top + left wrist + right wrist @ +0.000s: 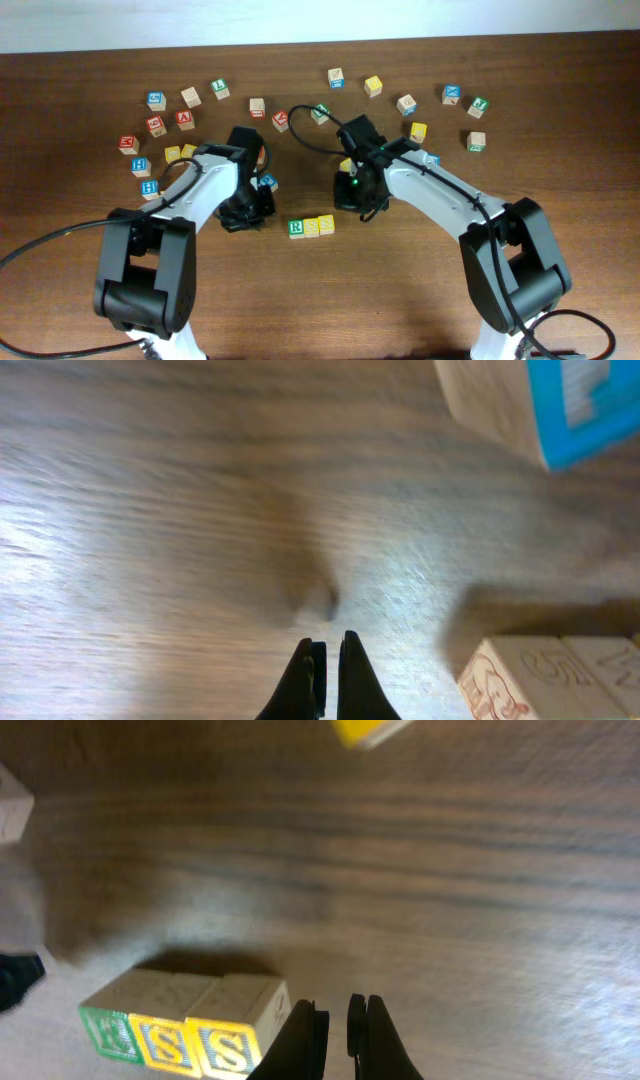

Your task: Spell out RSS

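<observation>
Three letter cubes stand in a tight row at the table's middle front: the green R cube (296, 229), a yellow S cube (311, 227) and a second yellow S cube (326, 225). The right wrist view shows them as R (105, 1032), S (160, 1045), S (228, 1048). My right gripper (337, 1020) is shut and empty, just right of the last S cube. My left gripper (327, 660) is shut and empty over bare wood, left of the row. The row's end (540, 675) shows at the lower right of the left wrist view.
A blue-faced cube (267, 183) lies close behind my left gripper and also shows in the left wrist view (560, 410). Many other letter cubes are scattered along the back, left (157, 125) and right (452, 95). A yellow cube (365, 730) lies beyond my right gripper.
</observation>
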You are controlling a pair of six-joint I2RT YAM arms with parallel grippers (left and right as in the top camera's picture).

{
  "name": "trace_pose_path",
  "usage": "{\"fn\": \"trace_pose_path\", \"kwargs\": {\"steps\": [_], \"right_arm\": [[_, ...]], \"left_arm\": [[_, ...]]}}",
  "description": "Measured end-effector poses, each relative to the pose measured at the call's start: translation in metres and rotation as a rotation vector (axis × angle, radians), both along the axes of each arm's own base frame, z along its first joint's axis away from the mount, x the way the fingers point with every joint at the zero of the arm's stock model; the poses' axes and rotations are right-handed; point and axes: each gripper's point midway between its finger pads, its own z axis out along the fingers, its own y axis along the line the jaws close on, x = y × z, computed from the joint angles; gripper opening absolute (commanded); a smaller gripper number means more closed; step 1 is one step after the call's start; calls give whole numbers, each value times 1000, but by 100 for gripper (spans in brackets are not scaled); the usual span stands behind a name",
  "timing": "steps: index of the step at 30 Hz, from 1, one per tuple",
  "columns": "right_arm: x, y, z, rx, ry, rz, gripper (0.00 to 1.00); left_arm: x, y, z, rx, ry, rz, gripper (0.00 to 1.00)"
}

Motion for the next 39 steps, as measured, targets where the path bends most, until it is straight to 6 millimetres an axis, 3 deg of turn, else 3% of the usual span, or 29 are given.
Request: {"fn": "trace_pose_path", "kwargs": {"steps": [3, 6, 10, 32, 35, 38, 39], "right_arm": [[20, 17, 8, 51, -101, 19, 4], [7, 39, 7, 57, -105, 78, 4], [-6, 34, -10, 20, -34, 85, 4], [-16, 36, -10, 37, 9, 93, 4], [-10, 19, -11, 32, 33, 50, 4], [-12, -28, -14, -15, 141, -60, 4], [-18, -29, -15, -25, 164, -59, 4]], "left_arm": [[-4, -16, -1, -6, -7, -49, 0], [-4, -17, -1, -5, -8, -50, 0], [-4, -17, -1, -5, -8, -50, 0], [-3, -18, -1, -6, -11, -50, 0], [-3, -18, -1, -6, -11, -50, 0], [-3, -18, -1, -7, -12, -50, 0], [-4, -19, -1, -15, -9, -49, 0]]}}
